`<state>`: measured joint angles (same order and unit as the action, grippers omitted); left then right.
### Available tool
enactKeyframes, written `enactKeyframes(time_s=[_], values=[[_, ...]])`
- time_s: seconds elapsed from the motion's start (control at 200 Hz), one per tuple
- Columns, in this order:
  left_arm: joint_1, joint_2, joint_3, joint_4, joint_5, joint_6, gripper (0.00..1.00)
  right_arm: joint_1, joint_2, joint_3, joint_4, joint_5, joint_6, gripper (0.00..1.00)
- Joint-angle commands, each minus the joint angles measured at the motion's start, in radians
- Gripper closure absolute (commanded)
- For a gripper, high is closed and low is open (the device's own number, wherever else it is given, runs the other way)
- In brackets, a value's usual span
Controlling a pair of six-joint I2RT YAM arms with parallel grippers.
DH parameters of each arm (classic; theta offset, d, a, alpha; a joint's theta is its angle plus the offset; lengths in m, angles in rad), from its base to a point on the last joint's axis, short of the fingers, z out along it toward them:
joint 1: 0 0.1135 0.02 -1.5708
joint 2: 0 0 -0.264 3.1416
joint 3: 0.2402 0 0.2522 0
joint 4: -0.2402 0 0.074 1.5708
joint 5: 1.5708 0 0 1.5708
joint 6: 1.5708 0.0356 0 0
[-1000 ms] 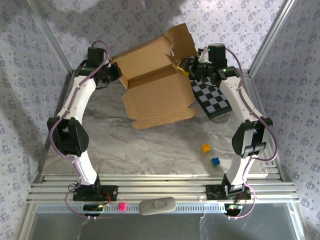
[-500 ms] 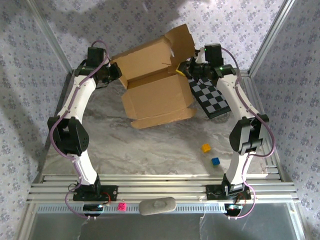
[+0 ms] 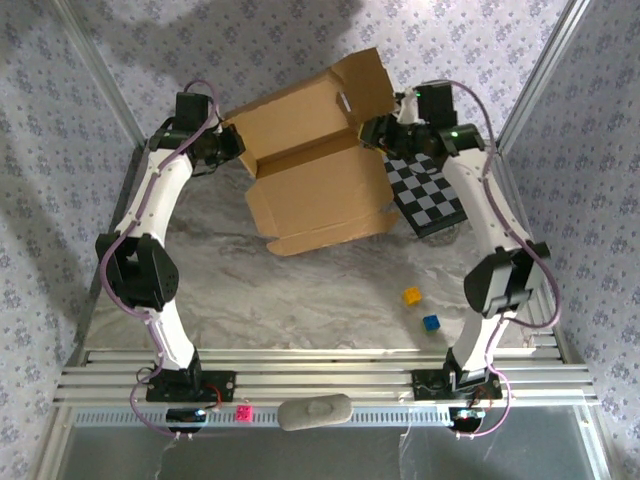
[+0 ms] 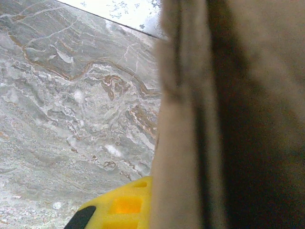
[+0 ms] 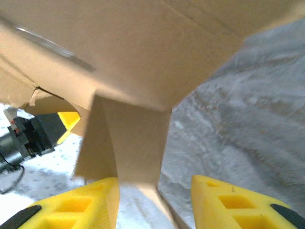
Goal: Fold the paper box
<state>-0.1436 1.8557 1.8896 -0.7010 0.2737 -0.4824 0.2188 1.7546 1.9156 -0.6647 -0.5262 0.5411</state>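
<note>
Item: plain brown cardboard paper box [image 3: 315, 185], a half-raised die-cut sheet with loose flaps. It sits at the far middle of the grey marbled tabletop [image 3: 300, 290], just beside a black-and-white checkered board [image 3: 428, 196]. Left gripper [image 3: 230, 146] at the box's far-left corner; one yellow finger [image 4: 119, 210] shows against blurred cardboard, the other is hidden, so the grip cannot be told. Right gripper [image 3: 372, 133] at the far-right flap, spread, a narrow tab standing between its fingers [image 5: 71, 205].

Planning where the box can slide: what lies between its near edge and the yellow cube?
Only bare marble table between the paper box and the yellow cube, per the top view.
</note>
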Motion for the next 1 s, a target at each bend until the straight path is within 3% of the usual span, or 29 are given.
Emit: enactKeyframes(time_s=[0.0, 0.165, 0.245, 0.38, 0.525, 0.67, 0.84, 0.994], values=[[0.006, 0.008, 0.055, -0.04, 0.017, 0.032, 1.0, -0.079, -0.162, -0.053, 0.056, 0.052, -0.184, 0.53], [0.006, 0.014, 0.087, -0.071, 0.016, 0.063, 1.0, -0.11, -0.209, -0.118, 0.25, 0.049, -0.435, 0.48], [0.003, 0.016, 0.098, -0.085, 0.012, 0.075, 1.0, -0.088, -0.185, -0.098, 0.276, 0.117, -0.63, 0.4], [-0.002, 0.014, 0.097, -0.089, 0.01, 0.085, 1.0, -0.104, -0.075, -0.015, 0.26, 0.092, -0.817, 0.29], [-0.009, 0.013, 0.097, -0.094, 0.01, 0.094, 1.0, -0.12, 0.037, 0.114, 0.197, 0.01, -0.849, 0.2], [-0.016, 0.01, 0.096, -0.098, 0.007, 0.099, 1.0, -0.105, 0.101, 0.179, 0.177, 0.069, -0.872, 0.19], [-0.023, 0.01, 0.096, -0.1, 0.008, 0.103, 1.0, -0.098, 0.17, 0.273, 0.17, 0.008, -0.829, 0.22], [-0.028, 0.012, 0.097, -0.101, 0.005, 0.102, 1.0, -0.063, 0.201, 0.299, 0.162, 0.049, -0.835, 0.28]])
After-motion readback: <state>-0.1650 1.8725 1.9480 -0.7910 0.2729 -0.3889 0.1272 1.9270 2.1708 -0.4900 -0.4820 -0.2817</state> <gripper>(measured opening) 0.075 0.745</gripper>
